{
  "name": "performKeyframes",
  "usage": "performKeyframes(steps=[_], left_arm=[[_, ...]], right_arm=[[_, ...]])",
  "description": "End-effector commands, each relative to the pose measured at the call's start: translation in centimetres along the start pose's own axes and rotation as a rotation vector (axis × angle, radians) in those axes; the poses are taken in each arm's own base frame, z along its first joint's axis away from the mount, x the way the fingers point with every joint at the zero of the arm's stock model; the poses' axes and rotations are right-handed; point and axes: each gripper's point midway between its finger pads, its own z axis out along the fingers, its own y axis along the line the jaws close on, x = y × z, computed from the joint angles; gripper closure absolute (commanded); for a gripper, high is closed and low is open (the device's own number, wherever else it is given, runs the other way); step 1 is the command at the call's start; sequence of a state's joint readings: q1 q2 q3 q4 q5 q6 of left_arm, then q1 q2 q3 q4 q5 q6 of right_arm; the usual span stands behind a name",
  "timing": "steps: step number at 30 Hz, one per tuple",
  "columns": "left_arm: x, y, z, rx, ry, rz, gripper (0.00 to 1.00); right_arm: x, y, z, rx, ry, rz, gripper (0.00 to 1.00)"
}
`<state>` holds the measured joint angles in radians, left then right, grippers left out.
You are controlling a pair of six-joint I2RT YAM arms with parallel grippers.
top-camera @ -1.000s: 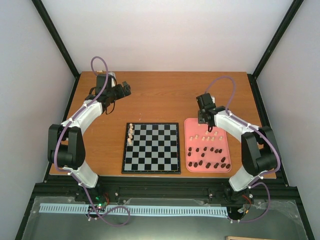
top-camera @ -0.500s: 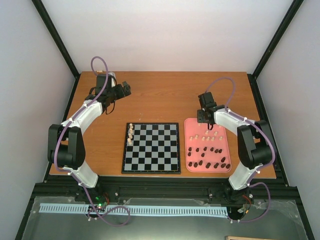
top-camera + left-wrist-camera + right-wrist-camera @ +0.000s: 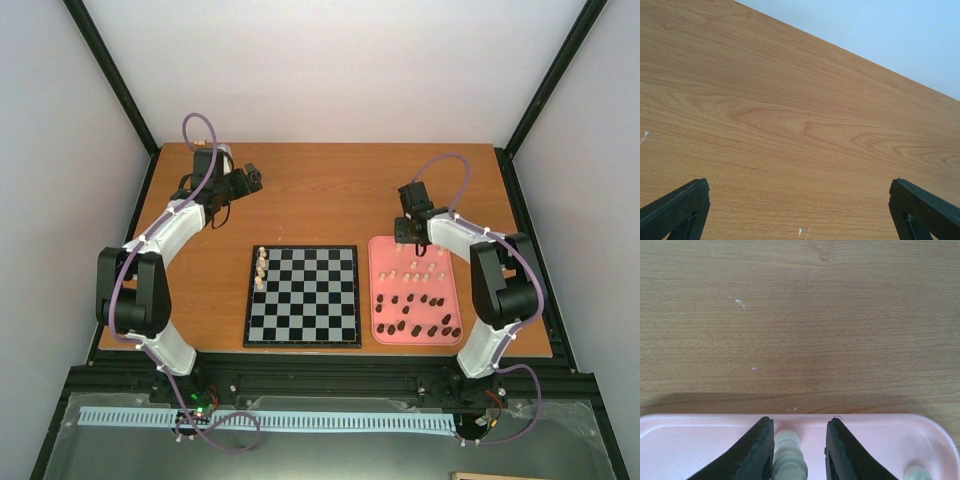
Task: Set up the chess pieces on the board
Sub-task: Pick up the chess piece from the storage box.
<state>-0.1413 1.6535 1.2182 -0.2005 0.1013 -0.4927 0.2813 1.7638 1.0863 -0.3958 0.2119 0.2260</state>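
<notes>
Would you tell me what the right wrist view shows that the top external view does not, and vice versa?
Only the right wrist view: a cream piece up close between the right gripper's fingers, at the tray's far rim. Only the top view: the board with cream pieces in its left column, dark pieces on the tray, and the left gripper open over the table. Both: tray, table and right gripper.

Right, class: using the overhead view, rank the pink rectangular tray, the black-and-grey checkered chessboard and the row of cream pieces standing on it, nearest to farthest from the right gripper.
1. Pink rectangular tray: the right gripper hangs over its far edge.
2. Black-and-grey checkered chessboard: left of the tray, mid-table.
3. Cream pieces: on the board's far-left column.
</notes>
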Motion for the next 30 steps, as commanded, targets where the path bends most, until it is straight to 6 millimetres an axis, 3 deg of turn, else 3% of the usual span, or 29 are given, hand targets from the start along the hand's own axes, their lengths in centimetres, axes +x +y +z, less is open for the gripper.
performKeyframes(steps=[1,7,12,16,21,24,30], left_arm=[[-1.8,-0.7,0.0,0.023,-0.04,0.007,0.0],[-1.7,-0.7,0.1,0.021,-0.038,0.006,0.0],[-1.7,-0.7,0.1,0.023,-0.037,0.006,0.0],[-1.7,-0.7,0.0,0.024,-0.04,0.006,0.0],[-1.8,-0.9,-0.2,0.027,-0.041,0.007,0.0],[-1.8,-0.9,-0.2,0.028,-0.04,0.007,0.0],[-1.9,-0.7,-0.3,0.014,-0.044,0.007,0.0]], right_arm=[[-1.2,0.1,0.4,-0.013,-0.022,0.012,0.71],[-1.1,0.0,0.3,-0.019,-0.013,0.015,0.9],[-1.7,-0.4,-1.2,-0.006,-0.042,0.033,0.94],[-3.3,-0.7,-4.1,-0.019,-0.125,0.053,0.95],[-5.3,0.8,-9.3,-0.058,-0.263,0.016,0.95],[-5.7,4.0,-12.5,-0.131,-0.312,-0.047,0.95],[-3.3,15.2,-17.3,-0.372,-0.33,-0.257,0.95]])
